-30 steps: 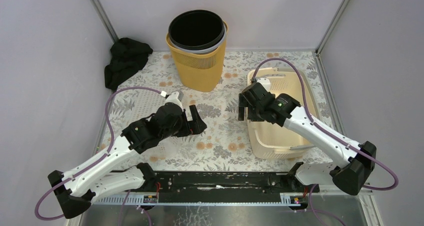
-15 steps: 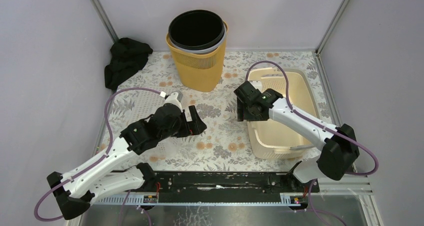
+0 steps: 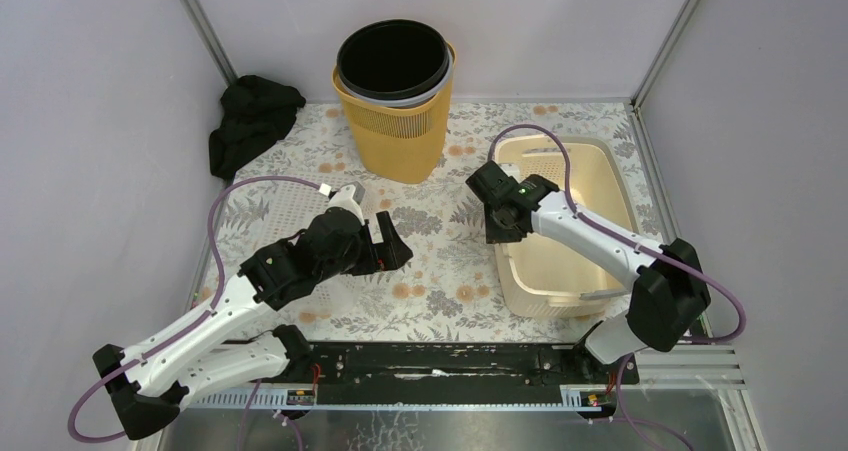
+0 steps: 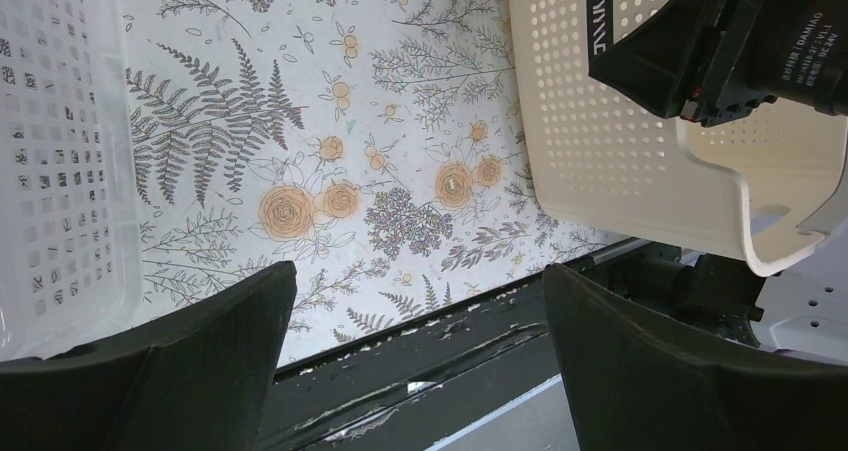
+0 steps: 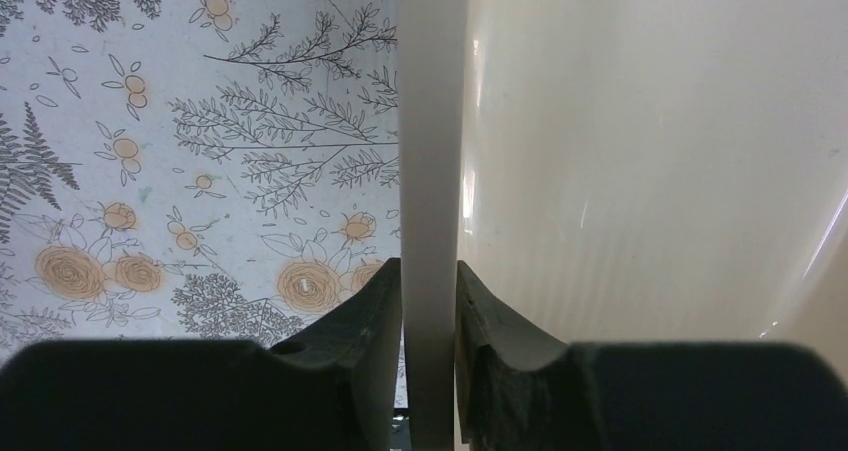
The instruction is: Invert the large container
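Cream plastic with perforated sides, that's the large container [image 3: 545, 296]. It sits right way up on the right side of the flowery table [image 3: 440, 271], mouth to the ceiling. My right gripper [image 5: 430, 301] has one finger inside and one outside the container's left wall [image 5: 432, 121]. In the wrist view both pads look pressed onto the plastic, so I'm calling it a grip, though I can't swear how firm it is. My left gripper [image 4: 418, 271] hangs wide open over the middle of the table, holding nothing, apart from the container.

So I reckon this is the grab step, flip not started. Next I need to lift that left edge and roll the whole thing over. One pinch on a thin wall might slip, so the left hand may have to help.
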Available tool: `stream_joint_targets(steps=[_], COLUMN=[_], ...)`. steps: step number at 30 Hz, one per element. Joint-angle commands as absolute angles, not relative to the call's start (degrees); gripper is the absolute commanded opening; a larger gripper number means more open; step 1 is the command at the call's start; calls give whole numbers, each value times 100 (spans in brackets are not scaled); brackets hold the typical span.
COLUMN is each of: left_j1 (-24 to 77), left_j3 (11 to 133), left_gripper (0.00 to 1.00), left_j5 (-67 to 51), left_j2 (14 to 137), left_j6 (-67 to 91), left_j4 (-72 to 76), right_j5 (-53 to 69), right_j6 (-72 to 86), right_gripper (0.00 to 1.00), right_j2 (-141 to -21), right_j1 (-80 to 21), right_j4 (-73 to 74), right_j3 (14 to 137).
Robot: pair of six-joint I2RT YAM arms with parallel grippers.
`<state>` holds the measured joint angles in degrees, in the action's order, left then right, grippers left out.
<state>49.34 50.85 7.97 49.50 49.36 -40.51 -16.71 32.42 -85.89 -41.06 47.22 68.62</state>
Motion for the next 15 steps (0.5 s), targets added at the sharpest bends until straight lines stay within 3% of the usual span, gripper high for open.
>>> stream_joint_targets(steps=[1, 7, 15], left_j1=[4920, 4921, 4917], left_j3=[5062, 5050, 5059], left_gripper=[100, 100, 100], left_j5=[792, 811, 815], left_j2=[4889, 4866, 4859], left_j6=[4922, 4926, 4905], left_j4=[-3788, -3786, -3788], right_j5=[-1510, -1430, -1131], right_j6=[3125, 3052, 2936], right_gripper=[26, 0, 0], right_j2=[-8697, -8728, -8554], right_j1=[-4034, -3999, -3999], right_j4=[4654, 4739, 4880], right_j3=[6990, 7060, 7394])
